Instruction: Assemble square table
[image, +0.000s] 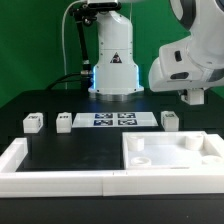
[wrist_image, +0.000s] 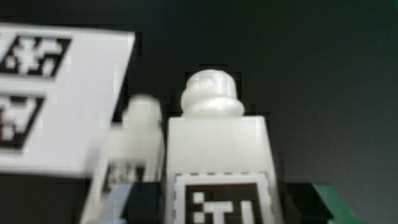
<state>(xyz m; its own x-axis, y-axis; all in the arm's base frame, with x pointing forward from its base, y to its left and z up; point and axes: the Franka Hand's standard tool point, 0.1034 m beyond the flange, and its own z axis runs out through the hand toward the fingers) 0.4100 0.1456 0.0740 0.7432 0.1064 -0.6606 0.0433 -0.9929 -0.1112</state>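
Wrist view: blurred in part. Close-up leg, white, filling the middle of the frame, with a rounded peg at its upper end and a black-and-white tag at its lower end, cut off by the bottom edge. Pale smeared shape just beside it on the left, too blurred to name. Marker board at the left of the frame, tilted, its tags cut off by the left edge. Dark smudges in the lower corners, not identifiable. This leg is gripped.

Exterior view: gripper at the right of the frame, under the bulky white arm cut off by the top and right edges. Fingertips faint against the dark background; closed on a leg. Just below and left of it, right-hand leg on the black table. Marker board at centre, in front of the robot base. Second leg and far-left leg to the left of the board, well apart from each other. Square tabletop at lower right, rim up, cut off by the right edge. Long white border wall along the whole bottom, passing in front of the tabletop's near side.
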